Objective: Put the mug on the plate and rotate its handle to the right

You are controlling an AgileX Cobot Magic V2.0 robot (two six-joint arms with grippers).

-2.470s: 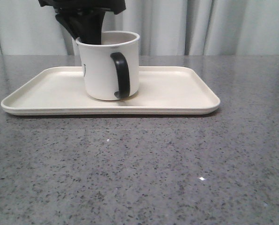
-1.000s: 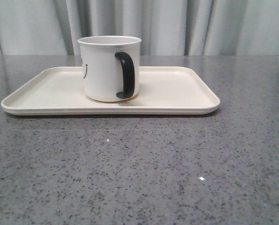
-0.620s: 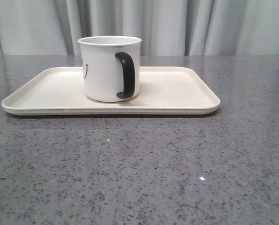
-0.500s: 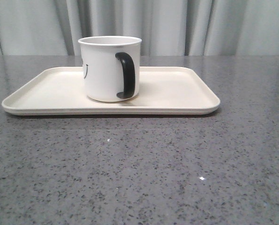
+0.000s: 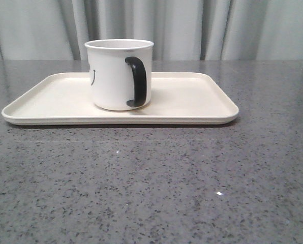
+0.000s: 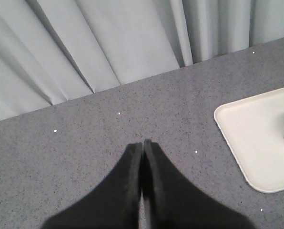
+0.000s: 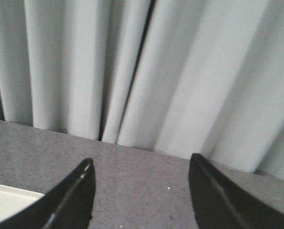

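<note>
Mug (image 5: 119, 74) stands upright on the plate (image 5: 192, 101), left of the plate's middle, nothing touching it. Handle (image 5: 137, 82) faces mostly toward the front camera, only slightly right of the mug's centre line, so by my reading placing is done and the turn is short of finished.

My left gripper (image 6: 142, 149) has its fingers pressed together, holding nothing, over bare table (image 5: 151, 183) well apart from the plate's corner. My right gripper (image 7: 139, 176) is spread wide and empty, aimed at the curtain (image 7: 132, 67); a sliver of plate edge shows in its view.

To finish well: grip the rim, turn the mug about its own axis without lifting, and stop once the handle sticks out in profile on the right. From the front view alone I can't judge the remaining angle exactly.
</note>
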